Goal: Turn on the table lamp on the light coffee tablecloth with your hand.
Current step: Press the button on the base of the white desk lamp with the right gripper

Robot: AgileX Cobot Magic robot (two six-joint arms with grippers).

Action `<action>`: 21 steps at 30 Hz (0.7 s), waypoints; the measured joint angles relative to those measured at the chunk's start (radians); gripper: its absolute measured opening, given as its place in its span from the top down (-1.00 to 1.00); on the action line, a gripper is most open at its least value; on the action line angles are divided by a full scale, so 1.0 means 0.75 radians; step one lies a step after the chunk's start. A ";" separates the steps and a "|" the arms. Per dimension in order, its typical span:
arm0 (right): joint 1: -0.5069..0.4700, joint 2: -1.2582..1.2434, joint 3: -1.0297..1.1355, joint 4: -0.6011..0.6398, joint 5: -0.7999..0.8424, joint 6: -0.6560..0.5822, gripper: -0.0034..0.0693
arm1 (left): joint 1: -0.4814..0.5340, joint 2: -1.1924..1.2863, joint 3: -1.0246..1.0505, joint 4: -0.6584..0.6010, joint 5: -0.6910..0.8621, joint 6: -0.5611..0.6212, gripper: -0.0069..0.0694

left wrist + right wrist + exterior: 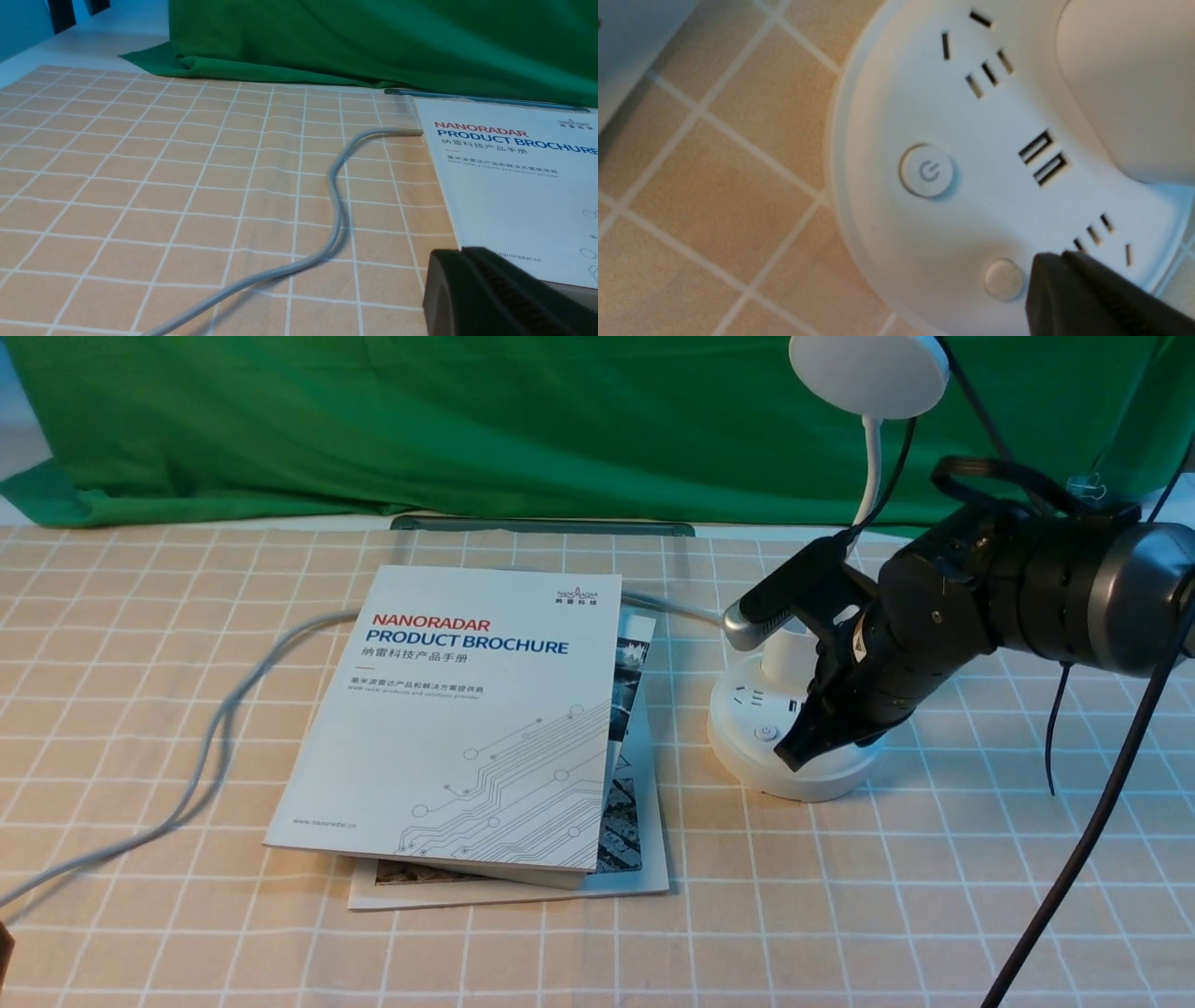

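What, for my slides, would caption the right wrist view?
Right gripper tip poised beside the small round button on the table lamp base, power button nearby.

A white booklet lies on top of two other booklets. A grey cord curves beside them. Green cloth sits behind.

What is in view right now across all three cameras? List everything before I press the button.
table lamp: 1, white, right side of the tablecloth; two buttons on its base
light coffee tablecloth: 1, tan with white grid, under everything
brochures: 3, white, stacked, left of the lamp
cable: 1, grey, trailing left from the brochures
green cloth: 1, draped at the back
right end effector: 1, black, shut, over the lamp base beside the smaller button
left end effector: 1, black, shut, by a brochure corner
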 joint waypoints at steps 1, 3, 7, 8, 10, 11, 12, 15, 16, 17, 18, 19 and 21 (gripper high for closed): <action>0.000 0.003 0.011 0.000 -0.013 0.000 0.82 | 0.000 0.000 0.000 0.000 0.000 0.000 0.76; 0.000 0.012 0.023 0.001 -0.022 0.003 0.82 | 0.000 0.000 0.000 0.000 0.000 0.000 0.76; 0.000 0.013 0.023 0.000 -0.027 0.005 0.82 | 0.000 0.000 0.000 0.000 0.000 0.000 0.76; 0.000 0.013 0.024 0.000 -0.034 0.005 0.82 | 0.000 0.000 0.000 0.000 0.000 0.000 0.76; 0.000 0.013 0.024 0.001 -0.039 0.009 0.82 | 0.000 0.000 0.000 0.000 0.000 0.000 0.76; 0.000 0.013 0.024 0.004 -0.043 0.011 0.82 | 0.000 0.000 0.000 0.000 0.000 0.000 0.76; 0.000 0.013 0.024 0.005 -0.047 0.014 0.82 | 0.000 0.000 0.000 0.000 0.000 0.000 0.76; 0.000 0.013 0.024 0.010 -0.074 0.018 0.82 | 0.000 0.000 0.000 0.000 0.000 0.000 0.76; 0.000 0.014 0.024 0.012 -0.088 0.022 0.82 | 0.000 0.000 0.000 0.000 0.000 0.000 0.76; 0.000 0.014 0.024 0.012 -0.088 0.022 0.82 | 0.000 0.000 0.000 0.000 0.000 0.000 0.76; 0.000 0.016 0.024 0.015 -0.104 0.026 0.82 | 0.000 0.000 0.000 0.000 0.000 0.000 0.76; 0.000 0.022 0.024 0.017 -0.110 0.028 0.82 | 0.000 0.000 0.000 0.000 0.000 0.000 0.76; 0.000 0.028 0.024 0.021 -0.119 0.029 0.82 | 0.000 0.000 0.000 0.000 0.000 0.000 0.76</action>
